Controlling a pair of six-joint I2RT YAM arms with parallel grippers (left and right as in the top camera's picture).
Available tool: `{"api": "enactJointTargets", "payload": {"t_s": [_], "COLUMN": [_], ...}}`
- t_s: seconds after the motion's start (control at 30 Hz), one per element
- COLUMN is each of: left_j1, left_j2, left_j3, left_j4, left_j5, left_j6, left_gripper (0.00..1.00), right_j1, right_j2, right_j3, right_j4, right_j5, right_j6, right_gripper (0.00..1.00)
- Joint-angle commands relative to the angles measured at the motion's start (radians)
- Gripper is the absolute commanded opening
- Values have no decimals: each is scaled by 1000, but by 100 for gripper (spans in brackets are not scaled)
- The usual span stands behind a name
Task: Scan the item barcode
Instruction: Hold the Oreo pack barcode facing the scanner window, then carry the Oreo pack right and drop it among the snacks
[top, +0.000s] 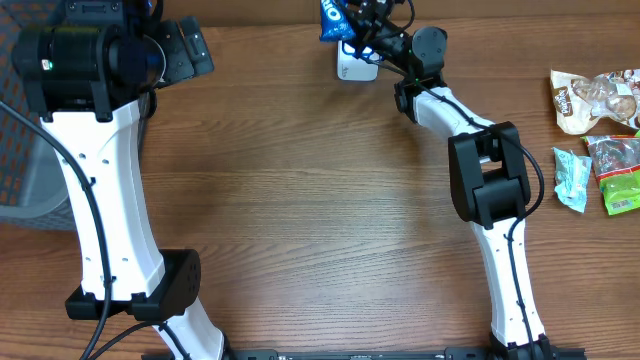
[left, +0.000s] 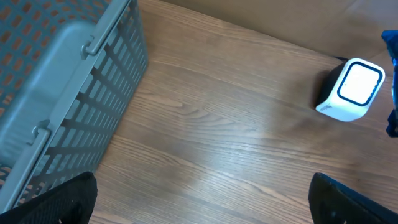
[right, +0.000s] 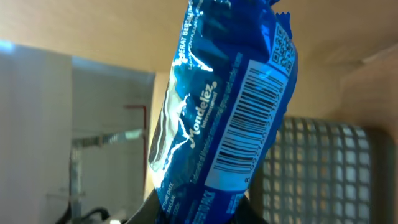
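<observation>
- Clamping right pincer (top: 358, 24) on blue packet (right: 224, 118), long axis pointing away from fingers, barcode facing wrist camera.
- Holding left pincer (left: 202, 202) wide apart.

We read this as a robot lab bench, rigged like a mock checkout: left arm (top: 100, 200) and right arm (top: 505, 270) on 1 wood-grain tabletop (top: 300, 200), white barcode scanner (left: 351, 87), grey plastic basket (left: 56, 106), snack packets (top: 595, 100) at the right edge.
</observation>
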Motion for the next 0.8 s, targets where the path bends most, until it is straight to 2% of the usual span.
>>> {"api": "enactJointTargets", "payload": {"t_s": [0.0,0.13,0.4,0.47,0.57,0.63,0.7,0.73,0.77], "left_j1": [2,2,2,2,2,2,2,2,2], "left_j2": [-4,-4,-4,-4,-4,-4,-4,-4,-4], "left_j3": [0,0,0,0,0,0,0,0,0], "left_j4": [-2,-2,-2,-2,-2,-2,-2,-2,-2], "left_j5": [-13,-13,-13,-13,-13,-13,-13,-13,-13], "left_j6": [8,8,8,8,8,8,8,8,8], "left_gripper": [100,100,100,100,100,100,100,100,100], "right_j1": [-34,-67,-160,-191,-243,-286,-318,-333,-338], "right_j2": [-76,-132,-287,-330,-398,-449,-496,-530,-554], "right_j3": [16,16,16,16,16,16,16,16,16], "right_j4": [10,-106,-510,-628,-895,-1168,-1447,-1627,-1735], "right_j5": [-140,-279,-483,-525,-571,-507,-302,-64,143], "right_j6": [-69,-219,-686,-856,-1133,-1365,-1552,-1674,-1731], "right_gripper": [4,4,4,4,4,4,4,4,4]}}
